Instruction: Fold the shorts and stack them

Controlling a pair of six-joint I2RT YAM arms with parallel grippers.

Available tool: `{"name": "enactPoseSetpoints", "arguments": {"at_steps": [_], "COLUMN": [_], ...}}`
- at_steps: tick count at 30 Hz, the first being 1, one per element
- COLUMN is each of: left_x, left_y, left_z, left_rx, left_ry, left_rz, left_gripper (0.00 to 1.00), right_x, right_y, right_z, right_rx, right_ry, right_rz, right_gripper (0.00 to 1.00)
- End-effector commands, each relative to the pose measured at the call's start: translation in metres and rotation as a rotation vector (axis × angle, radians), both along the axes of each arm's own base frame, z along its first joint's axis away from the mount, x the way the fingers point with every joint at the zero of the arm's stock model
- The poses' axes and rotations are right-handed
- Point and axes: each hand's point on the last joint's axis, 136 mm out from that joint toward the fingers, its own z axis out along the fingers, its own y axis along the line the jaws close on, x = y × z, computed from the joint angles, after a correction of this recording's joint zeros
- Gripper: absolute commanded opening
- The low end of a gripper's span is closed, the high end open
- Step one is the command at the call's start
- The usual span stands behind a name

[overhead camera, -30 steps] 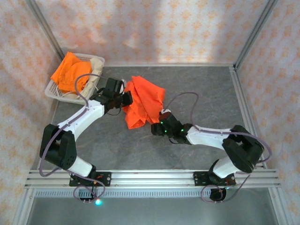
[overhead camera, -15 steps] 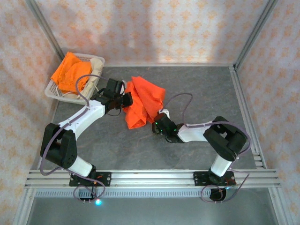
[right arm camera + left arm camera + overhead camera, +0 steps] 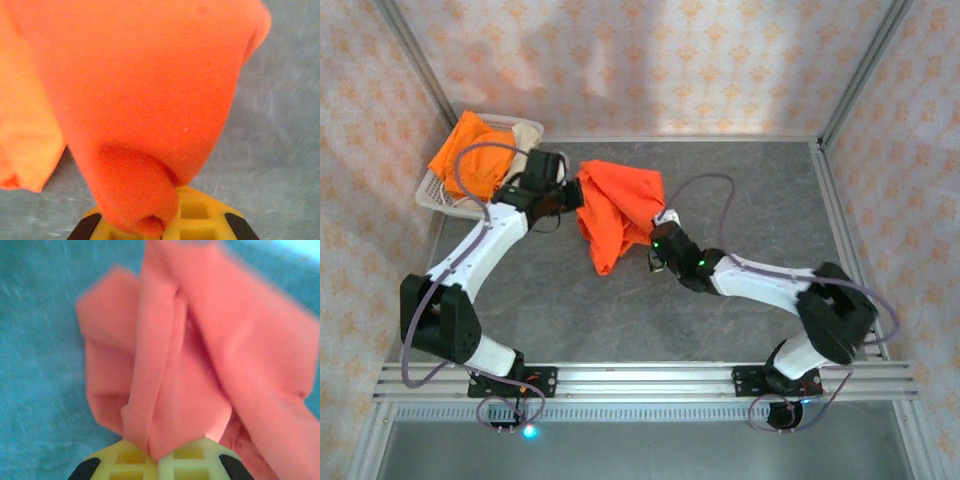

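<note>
One pair of bright orange shorts (image 3: 618,212) hangs bunched over the middle of the grey table, held from two sides. My left gripper (image 3: 572,197) is shut on its left edge; in the left wrist view the cloth (image 3: 200,365) runs pinched out of the yellow fingertips (image 3: 130,460). My right gripper (image 3: 656,232) is shut on the right side of the same shorts, and the orange fabric (image 3: 140,100) drapes over its yellow fingertips (image 3: 205,220). Another orange pair (image 3: 470,155) and a cream-beige pair (image 3: 523,135) lie heaped in the basket.
The white mesh basket (image 3: 435,192) sits at the table's back left corner, close behind my left arm. Patterned walls and metal frame posts close in the back and both sides. Grey tabletop (image 3: 760,190) spreads to the right of the shorts.
My right gripper has closed on the shorts and lifted toward the back. The left gripper has pulled its edge left and back, so the cloth has shifted that way.
</note>
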Motion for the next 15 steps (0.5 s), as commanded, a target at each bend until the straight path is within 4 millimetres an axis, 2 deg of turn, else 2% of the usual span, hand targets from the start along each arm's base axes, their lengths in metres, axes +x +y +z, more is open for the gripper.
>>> {"name": "enactPoseSetpoints", "arguments": {"at_steps": [1,5,8,15], "left_x": [-0.005,-0.005,-0.008,-0.023], "left_y": [0.035,0.057,0.068,0.084], "left_z": [0.081,0.14,0.181,0.271], "left_rx": [0.084,0.106,0.129,0.174], "left_ry": [-0.15,-0.246,-0.315,-0.482], "left_rz": [0.05,0.086,0.108,0.16], "left_gripper": [0.0,0.0,0.0,0.0], "right_x": [-0.006,-0.019,-0.029,-0.059], "right_y": [-0.018,-0.027,-0.03,-0.026], "right_z": [0.083,0.161,0.209,0.297], "right_rx": [-0.065,-0.028,0.012,0.177], "right_ry": [-0.127,-0.21,-0.253,-0.31], "right_rz": [0.063,0.124,0.167,0.281], "right_gripper": [0.0,0.0,0.0,0.0]}}
